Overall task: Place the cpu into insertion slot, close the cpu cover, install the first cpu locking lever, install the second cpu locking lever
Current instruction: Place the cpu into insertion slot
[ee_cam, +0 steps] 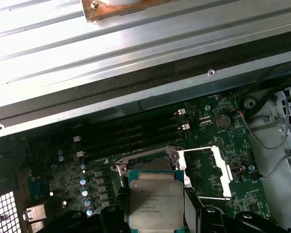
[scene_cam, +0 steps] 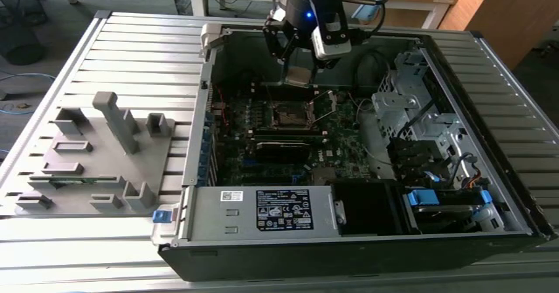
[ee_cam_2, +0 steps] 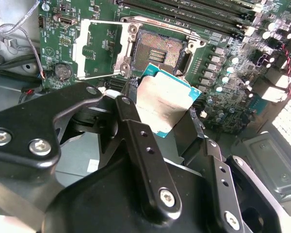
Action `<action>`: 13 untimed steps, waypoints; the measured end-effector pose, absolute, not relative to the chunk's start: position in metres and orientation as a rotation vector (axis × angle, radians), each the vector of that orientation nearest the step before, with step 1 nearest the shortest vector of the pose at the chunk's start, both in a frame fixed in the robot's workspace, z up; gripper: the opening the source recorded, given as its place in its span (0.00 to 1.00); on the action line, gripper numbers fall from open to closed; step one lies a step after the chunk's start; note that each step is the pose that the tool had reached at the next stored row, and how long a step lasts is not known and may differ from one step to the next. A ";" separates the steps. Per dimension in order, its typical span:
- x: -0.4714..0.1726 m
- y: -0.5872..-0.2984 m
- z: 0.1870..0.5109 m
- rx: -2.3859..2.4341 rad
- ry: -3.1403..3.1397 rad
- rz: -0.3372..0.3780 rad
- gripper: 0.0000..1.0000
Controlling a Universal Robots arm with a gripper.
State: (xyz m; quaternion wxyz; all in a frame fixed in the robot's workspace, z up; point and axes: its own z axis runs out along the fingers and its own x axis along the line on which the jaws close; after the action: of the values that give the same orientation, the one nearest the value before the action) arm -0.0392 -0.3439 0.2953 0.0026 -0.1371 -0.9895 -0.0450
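Note:
My gripper (scene_cam: pixel 299 81) is shut on the cpu (scene_cam: pixel 298 73), a flat square chip held by two opposite edges between the black fingers (ee_cam_2: pixel 130 104). It hangs above the motherboard, just short of the insertion slot (scene_cam: pixel 291 115). In the second wrist view the cpu (ee_cam_2: pixel 166 103) tilts over the near corner of the open insertion slot (ee_cam_2: pixel 157 51), whose dark contact field is bare. The cpu cover (ee_cam_2: pixel 98 48) is a silvery window frame, swung open and lying beside the slot. In the first wrist view the cpu (ee_cam: pixel 155 199) hides most of the slot (ee_cam: pixel 146 162), with the cover (ee_cam: pixel 206 171) next to it.
The motherboard lies inside an open computer case (scene_cam: pixel 489 195) with metal walls all round. Long black memory slots (ee_cam: pixel 131 133) run along one side of the socket. A drive cage (scene_cam: pixel 410 110) and cables stand at the exterior view's right. A grey fixture tray (scene_cam: pixel 96 155) sits outside the case.

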 end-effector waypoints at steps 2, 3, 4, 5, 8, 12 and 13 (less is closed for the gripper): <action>-0.039 -0.344 0.295 -0.431 -3.103 -0.141 0.54; -0.039 -0.344 0.295 -0.431 -3.103 -0.141 0.54; -0.039 -0.344 0.295 -0.432 -3.103 -0.141 0.54; -0.039 -0.344 0.295 -0.432 -3.104 -0.141 0.54; -0.039 -0.344 0.294 -0.432 -3.103 -0.142 0.54; -0.039 -0.344 0.292 -0.439 -3.103 -0.141 0.54; -0.039 -0.344 0.292 -0.441 -3.102 -0.141 0.54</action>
State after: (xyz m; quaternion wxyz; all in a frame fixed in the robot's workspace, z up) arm -0.0392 -0.3439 0.2918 0.0024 -0.1407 -0.9890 -0.0450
